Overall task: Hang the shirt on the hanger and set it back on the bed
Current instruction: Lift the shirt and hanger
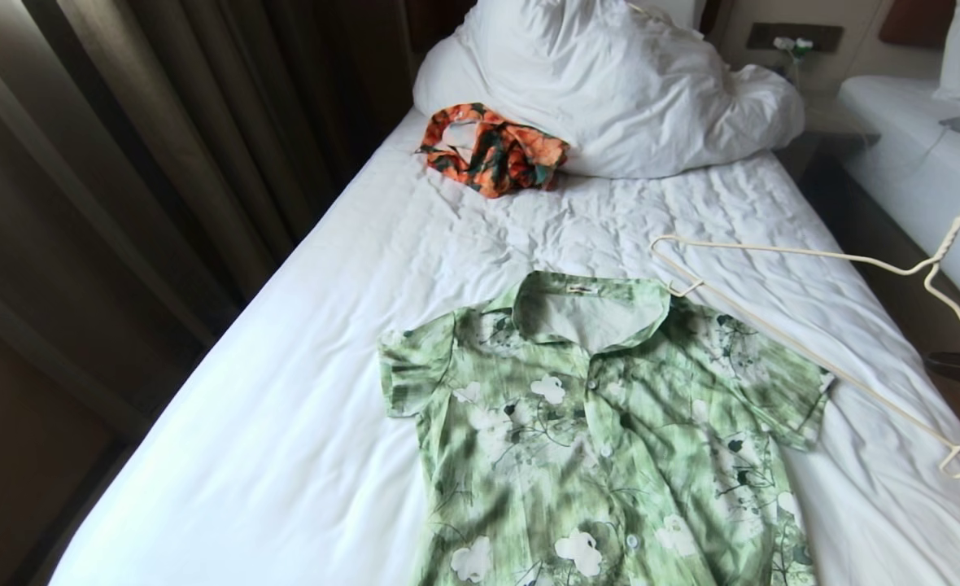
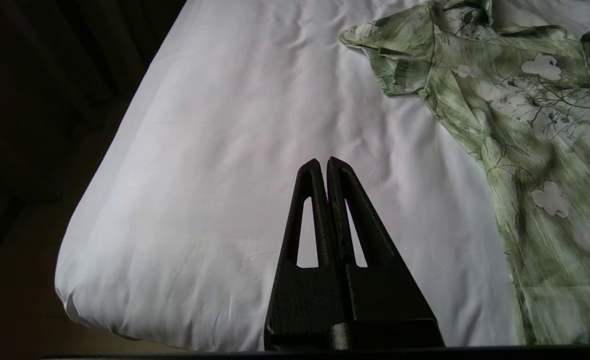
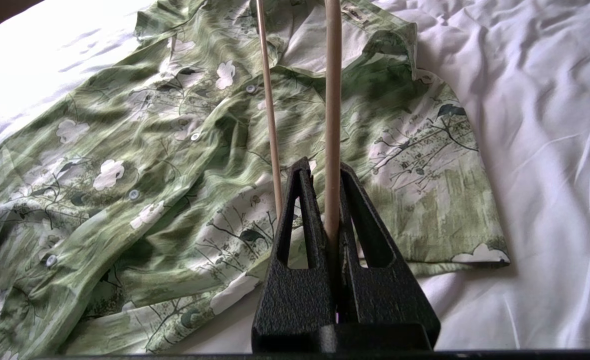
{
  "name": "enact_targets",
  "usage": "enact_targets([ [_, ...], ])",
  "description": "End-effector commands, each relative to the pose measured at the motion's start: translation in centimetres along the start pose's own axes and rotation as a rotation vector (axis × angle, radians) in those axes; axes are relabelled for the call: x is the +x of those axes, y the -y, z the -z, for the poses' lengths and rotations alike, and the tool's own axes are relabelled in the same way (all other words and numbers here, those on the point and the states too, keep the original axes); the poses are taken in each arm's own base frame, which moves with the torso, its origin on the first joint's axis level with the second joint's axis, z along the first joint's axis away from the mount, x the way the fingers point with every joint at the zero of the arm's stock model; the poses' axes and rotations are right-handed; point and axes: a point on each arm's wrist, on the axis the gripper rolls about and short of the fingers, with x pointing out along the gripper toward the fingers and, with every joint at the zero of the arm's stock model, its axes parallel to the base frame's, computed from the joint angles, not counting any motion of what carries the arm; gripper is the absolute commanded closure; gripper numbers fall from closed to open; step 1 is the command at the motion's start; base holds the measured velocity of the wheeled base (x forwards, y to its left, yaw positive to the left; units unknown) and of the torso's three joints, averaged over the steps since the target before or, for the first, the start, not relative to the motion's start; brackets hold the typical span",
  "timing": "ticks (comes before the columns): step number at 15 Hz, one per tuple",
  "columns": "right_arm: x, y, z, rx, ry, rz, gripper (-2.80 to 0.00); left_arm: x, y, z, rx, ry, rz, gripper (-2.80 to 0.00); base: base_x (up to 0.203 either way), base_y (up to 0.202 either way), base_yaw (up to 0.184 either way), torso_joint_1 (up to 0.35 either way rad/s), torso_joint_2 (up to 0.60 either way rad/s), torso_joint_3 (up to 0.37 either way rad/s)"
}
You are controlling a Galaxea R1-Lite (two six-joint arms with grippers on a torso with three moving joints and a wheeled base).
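You have the short-sleeved, collared, green floral shirt spread flat and face up on the wrinkled white sheet of the bed, filling the lower centre of the head view, its collar open toward the pillow and its hem running off the bottom edge. Its buttons are done up along the placket.

Your right end effector is clamped narrow on one rod of the thin cream wire hanger; in the right wrist view that rod rises straight out from between the fingers, with a second, thinner rod of the frame just beside it, both crossing above the shirt's front. In the head view the hanger is lifted at the right of the frame, tilted, one corner reaching in just beside the shirt's collar and the twisted neck and hook rising toward the right edge. The end effector's dark fingertips just show at the right edge of the head view.

Your left end effector is pressed shut on nothing, sitting over bare sheet near the foot corner of the bed, with the shirt's sleeve well apart from it at the upper right of the left wrist view.

At the top of the head view a crumpled orange-and-teal patterned garment lies against the big white pillow. A second white bed shows at the upper right.
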Motion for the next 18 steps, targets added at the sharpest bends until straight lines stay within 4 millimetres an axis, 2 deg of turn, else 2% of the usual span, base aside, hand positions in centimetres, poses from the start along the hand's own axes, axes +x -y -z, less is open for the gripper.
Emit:
enact_targets([
  [1, -0.2, -0.4, -0.1, -0.009, 0.005, 0.002, 0.00, -0.3, 0.0, -0.9, 0.001, 0.034, 0.007, 0.00, 0.000, 0.000, 0.000, 0.000, 0.00, 0.000],
  [3, -0.3, -0.4, -0.3, -0.014, 0.006, 0.003, 0.00, -0.9, 0.1, -3.5, 0.005, 0.084, 0.067, 0.00, 0.000, 0.000, 0.000, 0.000, 0.00, 0.000],
  [4, -0.3, -0.4, -0.3, -0.017, 0.006, 0.003, 0.00, -0.5, 0.1, -4.3, 0.004, 0.055, 0.096, 0.00, 0.000, 0.000, 0.000, 0.000, 0.00, 0.000],
  [7, -0.2, -0.4, -0.4, -0.020, 0.007, 0.000, 0.00, 2.6, 0.3, -7.0, -0.031, -0.119, 0.214, 0.00, 0.000, 0.000, 0.000, 0.000, 0.00, 0.000],
  [10, -0.2, -0.4, -0.3, -0.018, 0.006, 0.001, 0.00, 8.0, 0.4, -9.4, -0.113, -0.262, 0.342, 0.00, 0.000, 0.000, 0.000, 0.000, 0.00, 0.000],
  [13, -0.1, -0.2, -0.2, -0.017, 0.005, 0.000, 0.00, 15.0, 1.4, -10.9, -0.215, -0.367, 0.460, 0.00, 0.000, 0.000, 0.000, 0.000, 0.00, 0.000],
  [16, 0.1, 0.6, -0.3, -0.020, 0.006, -0.002, 0.00, 22.0, 4.2, -11.7, -0.311, -0.413, 0.581, 0.00, 0.000, 0.000, 0.000, 0.000, 0.00, 0.000],
  [18, 0.1, 1.2, -0.5, -0.014, 0.007, 0.001, 0.00, 26.4, 6.8, -10.7, -0.331, -0.445, 0.647, 0.00, 0.000, 0.000, 0.000, 0.000, 0.00, 0.000],
])
